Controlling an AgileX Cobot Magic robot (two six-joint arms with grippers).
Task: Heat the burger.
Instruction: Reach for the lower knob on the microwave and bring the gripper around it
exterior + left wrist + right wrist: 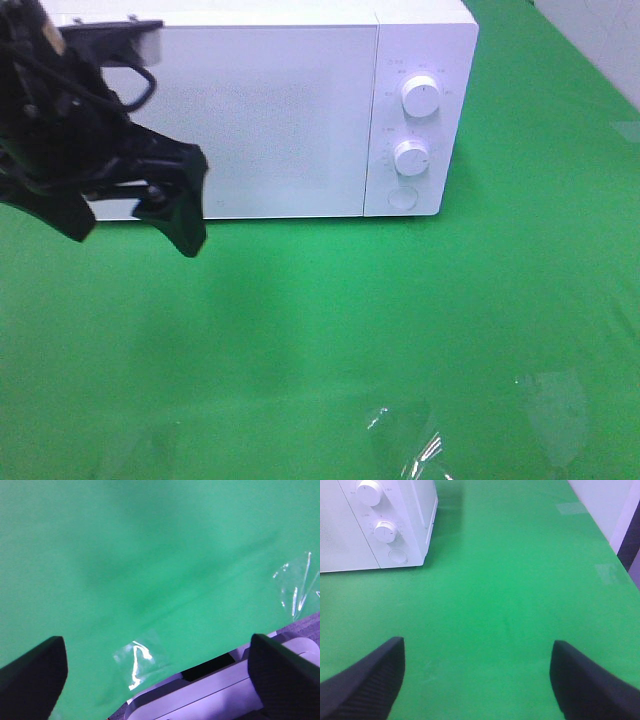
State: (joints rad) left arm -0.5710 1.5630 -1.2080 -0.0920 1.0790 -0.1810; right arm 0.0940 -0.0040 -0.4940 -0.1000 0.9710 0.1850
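The burger is out of view in all three views. The white microwave [270, 110] stands at the back of the green table with its door closed, and it also appears in the right wrist view [380, 525]. My left gripper [135, 240] hangs open in the air in front of the microwave's left end, with nothing between its fingers. The left wrist view shows that left gripper [157, 680] spread wide over bare green cloth. My right gripper [477, 680] is open and empty, to the right of the microwave and nearer the front of the table. It lies outside the exterior view.
Two white dials [421, 97] and a round button [402, 197] sit on the microwave's right panel. Patches of clear tape [410, 445] shine on the cloth near the front edge. The robot's pale base [225, 690] borders the cloth below the left gripper.
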